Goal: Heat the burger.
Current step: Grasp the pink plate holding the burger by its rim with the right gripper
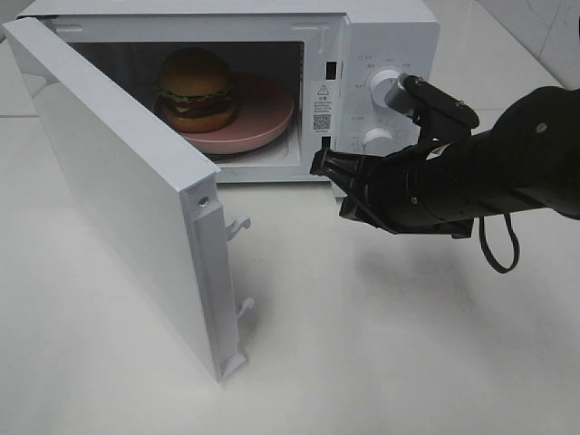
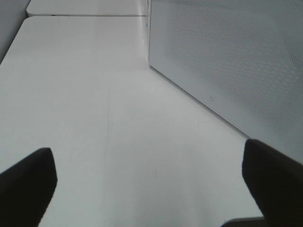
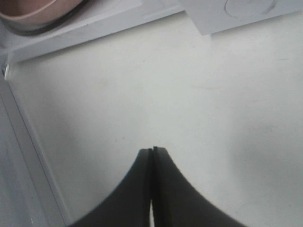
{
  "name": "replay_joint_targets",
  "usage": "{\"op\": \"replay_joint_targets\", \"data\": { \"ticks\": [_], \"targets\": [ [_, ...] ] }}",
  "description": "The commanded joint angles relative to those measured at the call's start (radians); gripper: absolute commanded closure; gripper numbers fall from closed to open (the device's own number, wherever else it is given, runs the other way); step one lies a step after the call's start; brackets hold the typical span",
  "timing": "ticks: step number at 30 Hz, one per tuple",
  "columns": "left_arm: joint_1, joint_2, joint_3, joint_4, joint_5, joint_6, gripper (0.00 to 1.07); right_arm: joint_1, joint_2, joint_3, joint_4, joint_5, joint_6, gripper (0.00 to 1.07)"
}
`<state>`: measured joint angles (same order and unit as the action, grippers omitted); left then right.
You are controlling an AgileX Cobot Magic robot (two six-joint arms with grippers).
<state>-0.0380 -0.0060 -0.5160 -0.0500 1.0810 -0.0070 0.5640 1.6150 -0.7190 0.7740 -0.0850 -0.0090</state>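
The burger (image 1: 196,89) sits on a round pink plate (image 1: 263,122) inside the white microwave (image 1: 390,54), whose door (image 1: 118,181) stands wide open toward the front left. My right gripper (image 1: 319,165) is shut and empty, hovering over the table just in front of the microwave's lower right corner, below the control knobs (image 1: 385,82). In the right wrist view its fingertips (image 3: 152,150) are pressed together, with the plate's edge (image 3: 33,19) beyond. My left gripper (image 2: 151,175) is open over bare table beside the microwave door's outer face (image 2: 227,61); it is out of the high view.
The open door (image 1: 213,299) juts out over the table's left middle with its latch hooks (image 1: 237,227) exposed. A second knob (image 1: 376,140) sits low on the microwave panel. A cable loop (image 1: 498,249) hangs under my right arm.
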Motion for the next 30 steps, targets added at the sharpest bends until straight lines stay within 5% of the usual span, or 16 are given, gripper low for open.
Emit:
{"op": "replay_joint_targets", "data": {
  "ticks": [1,20,30],
  "targets": [
    [-0.001,-0.004,0.000,-0.004,-0.008,-0.001,0.07,-0.005,-0.015,0.003,-0.019,0.041,-0.053,1.07],
    [-0.001,-0.004,0.000,-0.004,-0.008,0.000,0.07,-0.005,-0.089,-0.137,-0.542,0.562,-0.259,1.04],
    [-0.001,-0.004,0.000,-0.004,-0.008,-0.001,0.07,-0.005,-0.095,-0.192,-0.643,0.739,-0.578,1.02]
  ]
}}
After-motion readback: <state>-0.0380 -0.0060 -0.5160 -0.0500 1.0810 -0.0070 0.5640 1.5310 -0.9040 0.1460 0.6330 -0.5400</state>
